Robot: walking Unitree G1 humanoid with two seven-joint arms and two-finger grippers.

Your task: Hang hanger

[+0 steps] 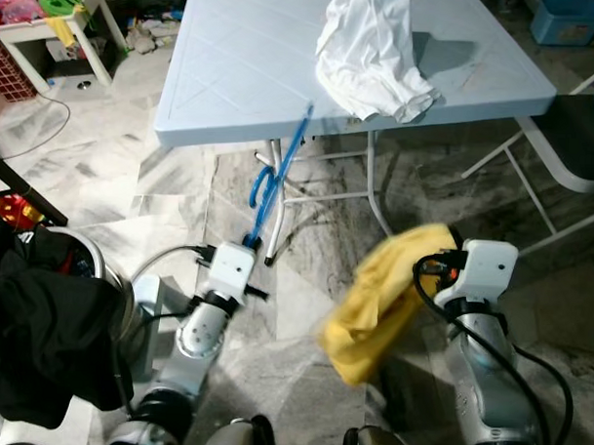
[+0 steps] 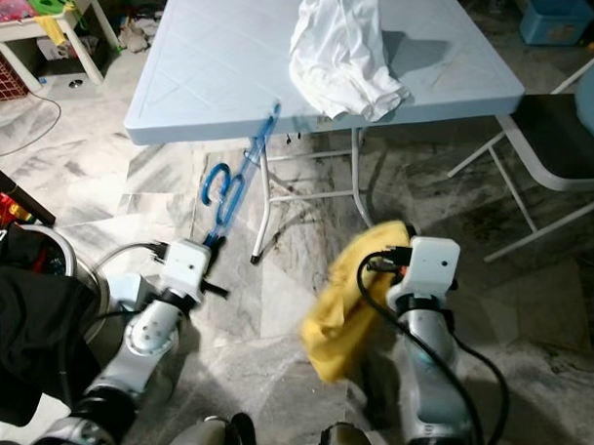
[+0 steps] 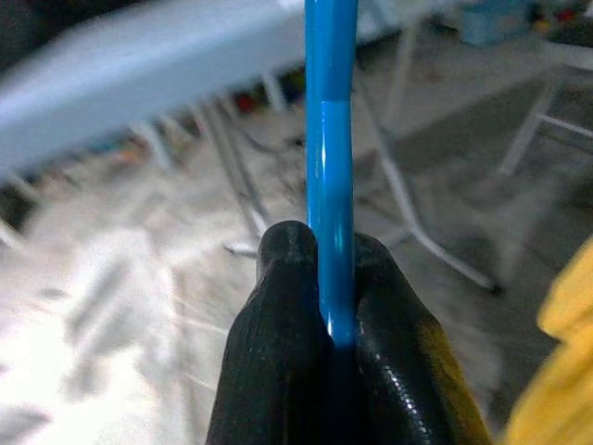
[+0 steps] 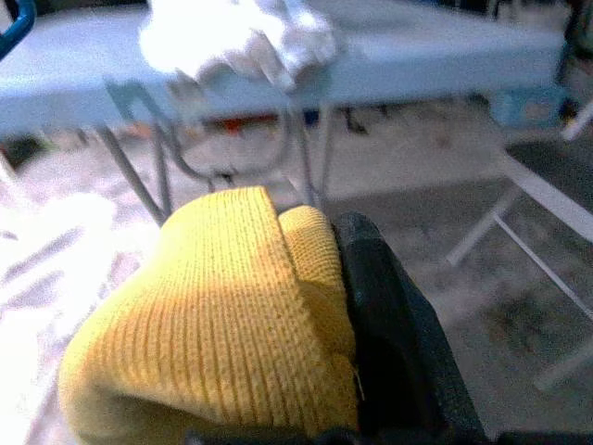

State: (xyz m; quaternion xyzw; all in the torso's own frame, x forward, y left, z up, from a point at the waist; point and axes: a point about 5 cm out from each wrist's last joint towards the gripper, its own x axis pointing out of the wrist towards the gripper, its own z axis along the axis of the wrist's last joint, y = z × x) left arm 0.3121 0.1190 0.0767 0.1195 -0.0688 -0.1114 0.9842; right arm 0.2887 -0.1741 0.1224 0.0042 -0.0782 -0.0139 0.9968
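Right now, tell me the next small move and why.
Probably bring the two pincers together: the left pincer is shut on the blue plastic hanger, the right pincer holds the yellow knitted garment, and the garment is not yet on the hanger.

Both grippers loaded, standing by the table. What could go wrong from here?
The left gripper pinches only the thin blue hanger rod, so it may swivel or slip. The hanger's far end sits near the table edge and could catch. The yellow knit garment hangs bunched from the right gripper and might drop.
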